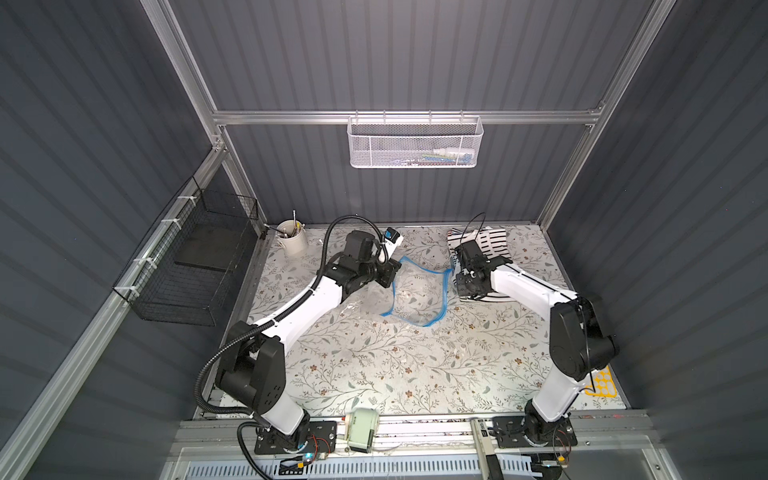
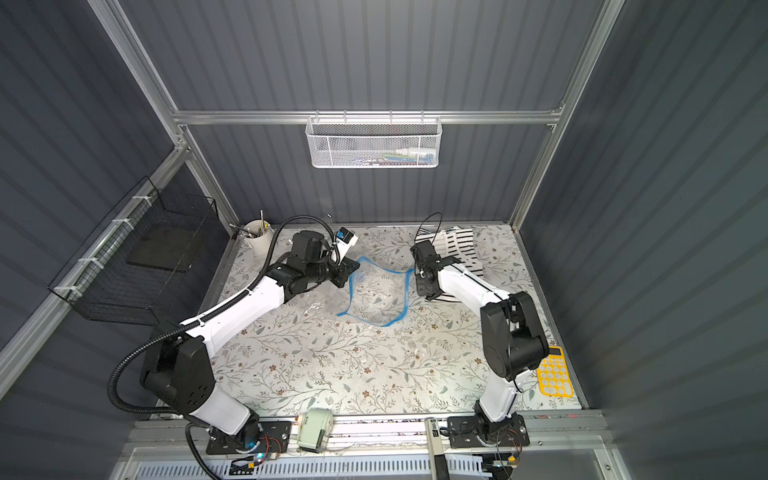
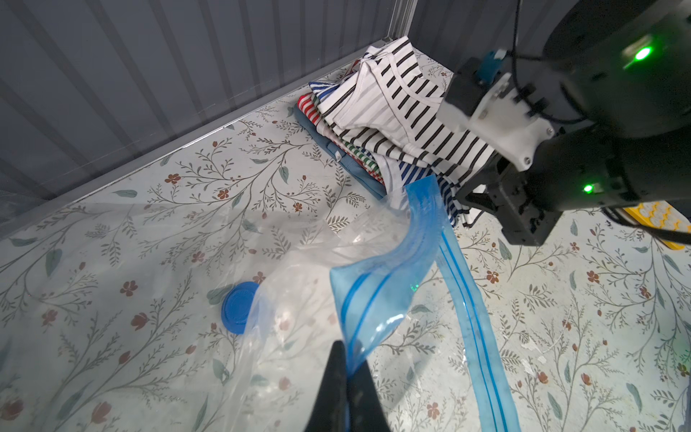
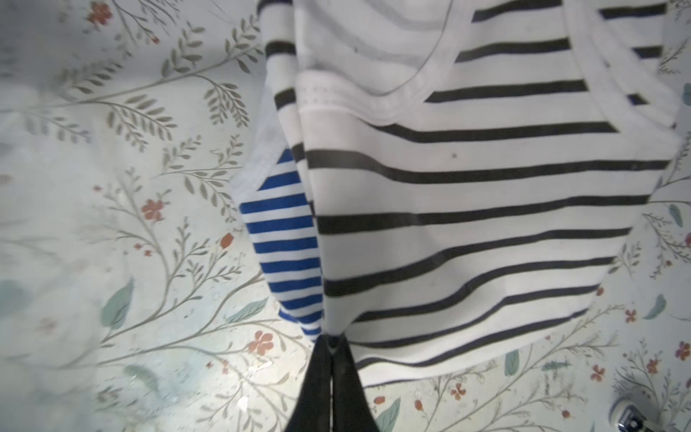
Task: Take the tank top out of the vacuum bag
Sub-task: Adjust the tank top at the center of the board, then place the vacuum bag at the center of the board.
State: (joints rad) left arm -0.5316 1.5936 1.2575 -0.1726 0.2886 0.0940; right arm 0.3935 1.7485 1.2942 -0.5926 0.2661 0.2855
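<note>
Vacuum bag (image 1: pixel 415 293) (image 2: pixel 376 293) is open-mouthed over the floral table (image 1: pixel 374 365), spread out between the two arms, with one side of its mouth held well up by the left gripper. The left gripper (image 3: pixel 346 377) (image 1: pixel 392 277) has its jaws pressed together on one corner of the bright blue zip strip (image 3: pixel 377 288), lifting that corner off the table. From those fingertips the strip twists up and away toward the right gripper (image 4: pixel 332 348) (image 1: pixel 463 289), and its far end rises just beside that gripper. The second run of the strip lies flat on the table, off to one side of the left gripper's tips. The round blue valve cap (image 3: pixel 239 306) sits on the clear plastic near the left gripper, on the side away from the strip. No clothing shows inside the vacuum bag; the table's pattern reads straight through it.

The tank top (image 4: pixel 467 187) (image 3: pixel 404 108) (image 1: pixel 494 241), white with black stripes, is outside the bag, on top of a pile of folded clothes (image 3: pixel 336 123) right under and beyond the right gripper. That gripper's jaws are closed tight on the tank top's edge, and the cloth tents up toward the fingertips. A blue-striped garment (image 4: pixel 280 232) from the pile also draws up to the same tips; whether it is caught in the pinch too cannot be told. The pile sits just beside the bag's mouth, apart from the left gripper.
</note>
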